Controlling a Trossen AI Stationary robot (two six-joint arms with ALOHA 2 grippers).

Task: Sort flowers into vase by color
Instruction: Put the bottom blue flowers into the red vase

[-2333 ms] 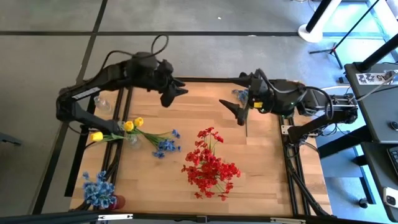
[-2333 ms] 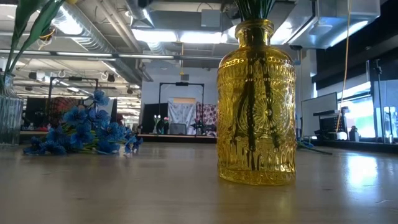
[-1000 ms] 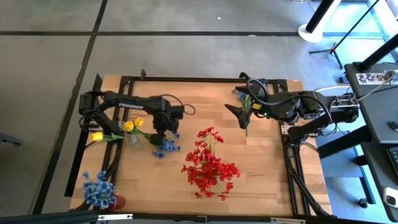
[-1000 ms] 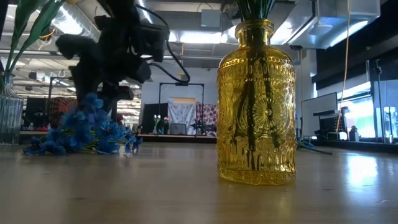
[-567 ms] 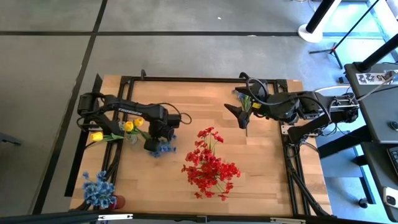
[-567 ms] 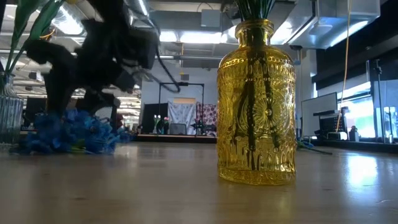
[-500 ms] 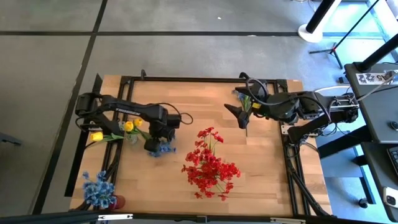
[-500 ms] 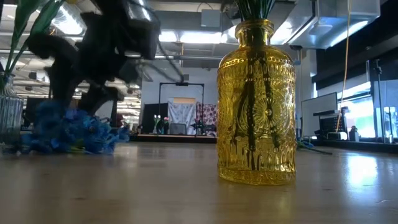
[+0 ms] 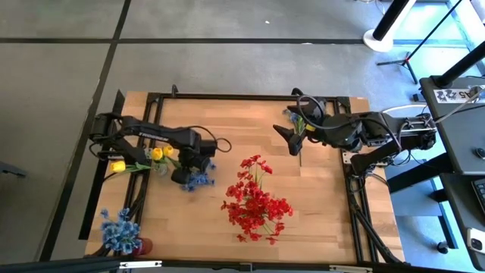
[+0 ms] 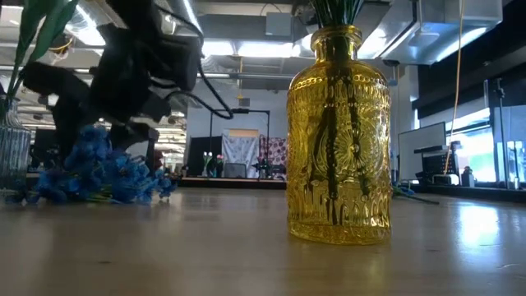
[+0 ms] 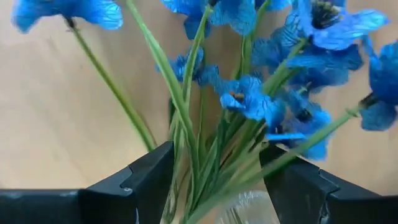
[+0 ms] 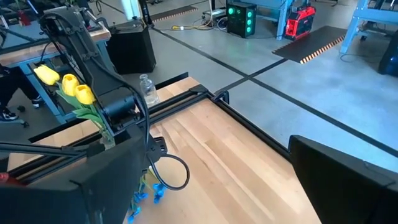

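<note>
A loose blue sprig lies flat on the table beside the clear vase of yellow blooms. My left gripper is down over it, open. In the left wrist view its fingers stand on either side of the sprig's green stems. In the low view the blue blooms lie under the dark arm. Red flowers stand in the yellow glass vase. My right gripper waits open near the far right. My left gripper comes at the blue sprig from above, pointing down, its fingers across the bunched stems just below the blooms. The outer stems lie close against the inner faces of both fingers. Whether they touch, I cannot tell. The sprig rests on the table.
A vase of blue flowers stands at the near left corner. Another blue sprig lies by the right arm at the far edge. Bare wood shows between the red flowers and the far edge. A black frame rail runs along the far side.
My left arm has swung from the far side toward the near left and come down over the loose blue sprig. The blooms have shifted a little toward the table's left under it. My right arm drew back slightly toward the right edge, then held still.
</note>
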